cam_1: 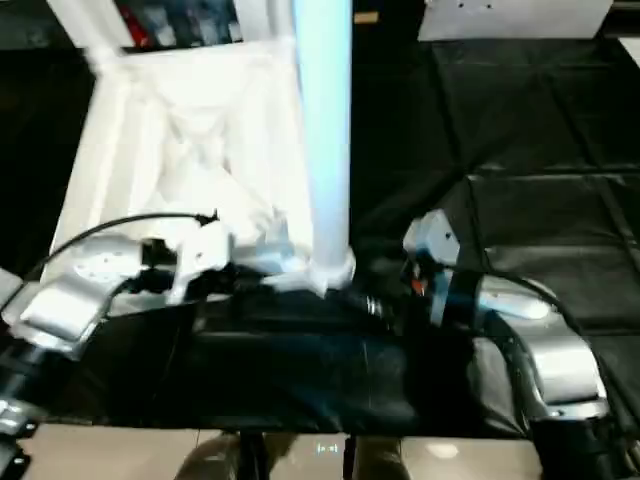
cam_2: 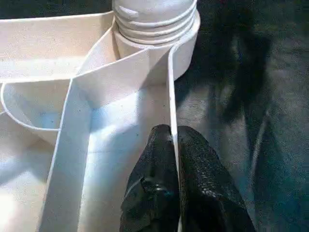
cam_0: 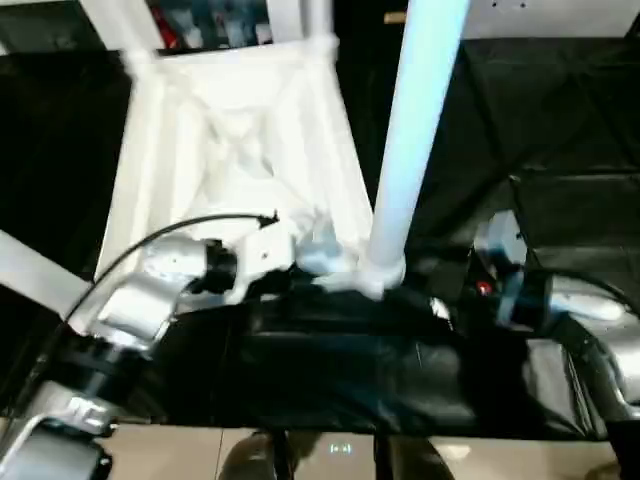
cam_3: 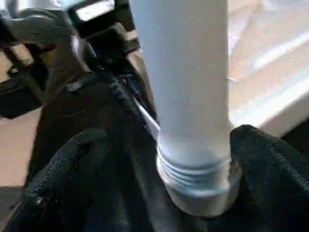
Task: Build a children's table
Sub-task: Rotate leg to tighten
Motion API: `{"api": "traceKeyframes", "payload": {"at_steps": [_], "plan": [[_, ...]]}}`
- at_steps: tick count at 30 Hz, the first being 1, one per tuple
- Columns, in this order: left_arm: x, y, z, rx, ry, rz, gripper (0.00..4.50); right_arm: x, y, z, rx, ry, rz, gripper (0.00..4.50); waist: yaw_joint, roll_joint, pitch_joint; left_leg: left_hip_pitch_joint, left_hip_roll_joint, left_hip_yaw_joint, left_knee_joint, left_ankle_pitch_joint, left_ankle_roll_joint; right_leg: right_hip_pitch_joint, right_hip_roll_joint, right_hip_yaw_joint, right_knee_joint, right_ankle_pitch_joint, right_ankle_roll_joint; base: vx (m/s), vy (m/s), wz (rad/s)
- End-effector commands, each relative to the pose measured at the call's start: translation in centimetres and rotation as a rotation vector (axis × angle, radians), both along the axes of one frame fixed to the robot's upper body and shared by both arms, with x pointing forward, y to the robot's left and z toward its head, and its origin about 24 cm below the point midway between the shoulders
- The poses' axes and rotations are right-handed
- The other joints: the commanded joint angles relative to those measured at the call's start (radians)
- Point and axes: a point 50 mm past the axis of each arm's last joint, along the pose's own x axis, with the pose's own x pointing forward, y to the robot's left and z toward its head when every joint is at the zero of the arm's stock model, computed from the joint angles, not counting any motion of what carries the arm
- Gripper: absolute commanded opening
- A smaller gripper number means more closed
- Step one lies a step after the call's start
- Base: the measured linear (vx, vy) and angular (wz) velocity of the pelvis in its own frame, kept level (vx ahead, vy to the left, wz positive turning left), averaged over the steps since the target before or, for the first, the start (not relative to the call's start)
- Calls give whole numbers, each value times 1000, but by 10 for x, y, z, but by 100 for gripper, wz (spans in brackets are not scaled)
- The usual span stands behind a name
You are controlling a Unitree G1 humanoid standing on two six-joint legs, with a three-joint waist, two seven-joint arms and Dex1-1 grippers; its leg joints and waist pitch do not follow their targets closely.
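Note:
The white table top point(cam_0: 230, 150) lies upside down on the black sheet, ribbed underside up. A long white leg point(cam_0: 415, 130) stands in its near right corner socket point(cam_0: 375, 275), and threads point(cam_2: 154, 21) still show above the socket. My left gripper point(cam_2: 173, 140) is shut on the thin rim wall point(cam_2: 170, 87) of the top, just beside that socket. My right gripper point(cam_3: 169, 135) is open around the base of the leg; one finger point(cam_3: 263, 164) touches it and the other finger point(cam_3: 77, 164) stands apart. Other legs point(cam_0: 120, 25) rise from the far corners.
A black sheet point(cam_1: 540, 120) covers the work surface, creased to the right of the top. Its front edge point(cam_0: 330, 425) meets the beige floor. Another white leg point(cam_0: 30, 270) slants off at the near left. Red items point(cam_0: 170, 35) and a white board point(cam_1: 515, 15) sit behind.

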Motion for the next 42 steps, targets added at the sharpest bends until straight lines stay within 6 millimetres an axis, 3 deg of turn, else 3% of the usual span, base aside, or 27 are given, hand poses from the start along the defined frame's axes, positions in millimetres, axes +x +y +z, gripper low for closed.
{"api": "traceKeyframes", "payload": {"at_steps": [1,10,11,16,20,25,29,31,32,35,36,37,38,42], "plan": [[-11,-9,-12,62,36,-108,0,-1,4,0,-1,22,69,417,-4,-25,-78,17,57,-17,-46,116,240,68,-78,38,-34,207,-313,0,0,0],[-7,-8,-10,77,2,-99,0,3,9,-4,12,86,167,349,0,-33,-93,14,52,-14,-35,137,244,68,-77,38,-29,181,-324,0,0,0],[-6,-8,-11,78,1,-99,0,3,9,-5,12,89,172,329,1,-40,-100,15,52,-13,-32,142,245,71,-77,39,-27,191,-324,0,0,0],[-6,-8,-11,81,-2,-99,0,3,9,-6,12,100,187,299,5,-39,-101,11,51,-13,-29,129,242,69,-76,38,-26,172,-325,0,0,0],[-5,-8,-11,84,-5,-97,0,2,12,-6,23,112,204,271,7,-39,-99,13,51,-13,-31,99,221,68,-76,39,-31,113,-323,0,0,0],[-4,-9,-11,80,-6,-77,0,-3,16,-9,37,125,212,235,8,-41,-100,11,48,-13,-30,102,214,69,-74,40,-29,120,-321,0,0,0],[1,-11,-9,62,-11,-4,0,1,23,-10,72,120,120,201,9,-39,-95,11,48,-13,-30,113,219,65,-74,40,-29,132,-321,0,0,0],[7,-13,-8,35,-15,86,0,8,30,-12,76,103,-6,183,6,-28,-81,13,48,-14,-37,66,194,58,-74,40,-41,58,-315,0,0,0],[9,-14,-7,21,-18,120,0,10,33,-13,75,98,-54,175,0,-33,-79,14,47,-15,-42,25,163,60,-75,39,-50,-14,-308,0,0,0],[11,-20,-5,-5,-26,194,0,17,45,-17,92,98,-206,165,-13,-21,-62,16,43,-18,-56,-100,77,55,-76,40,-71,-216,-265,-34,3,-1],[11,-21,-5,-4,-35,212,0,18,49,-17,103,97,-237,157,-21,-24,-62,13,43,-22,-61,-125,52,57,-76,41,-75,-260,-243,0,0,0],[12,-23,-5,-13,-35,236,0,19,53,-17,119,99,-278,157,-25,-25,-62,10,42,-23,-62,-129,45,58,-75,40,-75,-267,-234,0,0,0],[13,-28,-3,-33,-39,279,0,22,60,-17,139,103,-348,145,-30,-19,-56,13,42,-23,-67,-140,36,51,-74,41,-79,-281,-221,0,0,0],[16,-41,-1,-70,-45,371,0,29,72,-16,164,106,-505,116,-42,-19,-57,13,39,-24,-68,-148,26,46,-72,42,-85,-280,-208,0,0,0]]}}
